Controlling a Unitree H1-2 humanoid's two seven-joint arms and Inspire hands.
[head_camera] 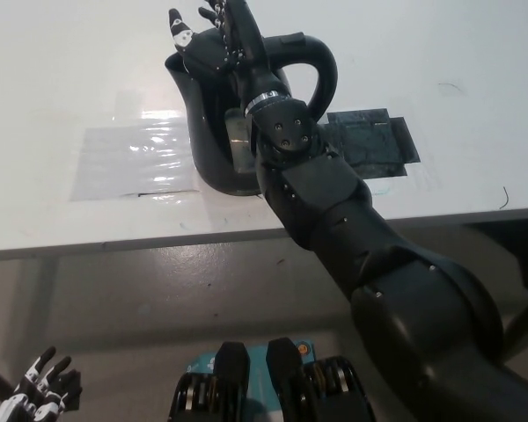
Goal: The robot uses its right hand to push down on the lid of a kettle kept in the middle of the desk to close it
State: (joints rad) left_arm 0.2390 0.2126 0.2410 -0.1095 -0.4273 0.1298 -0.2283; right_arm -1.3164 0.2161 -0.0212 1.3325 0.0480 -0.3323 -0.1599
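Observation:
A black kettle (213, 132) stands on the white desk (88, 79), its curved handle (321, 66) toward the right. My black right hand (213, 40) lies flat over the kettle's top, fingers spread and pointing away from me, holding nothing. The hand and wrist hide the lid, so I cannot see how it sits. The spout (176, 66) shows at the left of the kettle. My white left hand (37, 391) hangs low at the bottom left, below the desk's edge, fingers apart and empty.
A glossy clear patch of tape (132, 163) lies on the desk left of the kettle, and a dark tape patch (374, 145) lies to its right. The desk's front edge (114, 239) runs across the middle; grey floor lies below.

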